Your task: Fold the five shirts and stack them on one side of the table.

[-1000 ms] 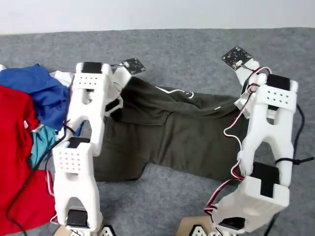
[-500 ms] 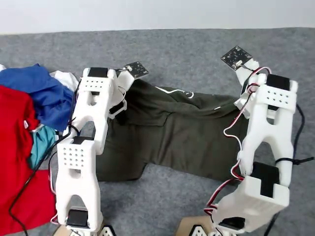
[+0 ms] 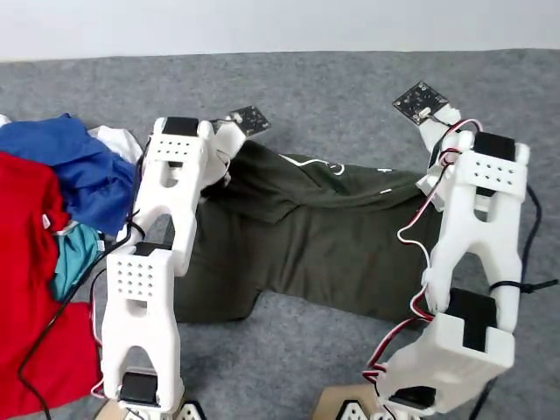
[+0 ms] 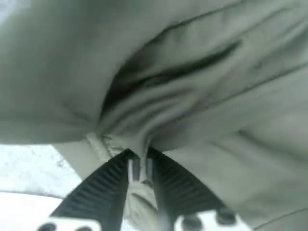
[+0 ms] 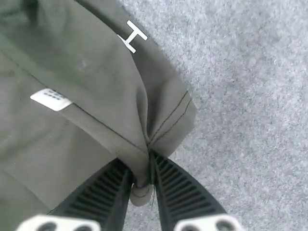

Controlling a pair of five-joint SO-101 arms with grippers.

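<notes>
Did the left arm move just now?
Yes. In the high view the left arm, gripping the olive shirt, shifted right, away from the blue shirt.

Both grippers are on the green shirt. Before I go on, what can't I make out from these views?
- High view: the left arm covers the green shirt's left end and the grip there.
- High view: the right arm covers the shirt's right end.
- Left wrist view: blurred cloth at the left gripper; which part is pinched is unclear.
- High view: the red shirt is cut by the left edge; the teal shirt lies mostly buried.
</notes>
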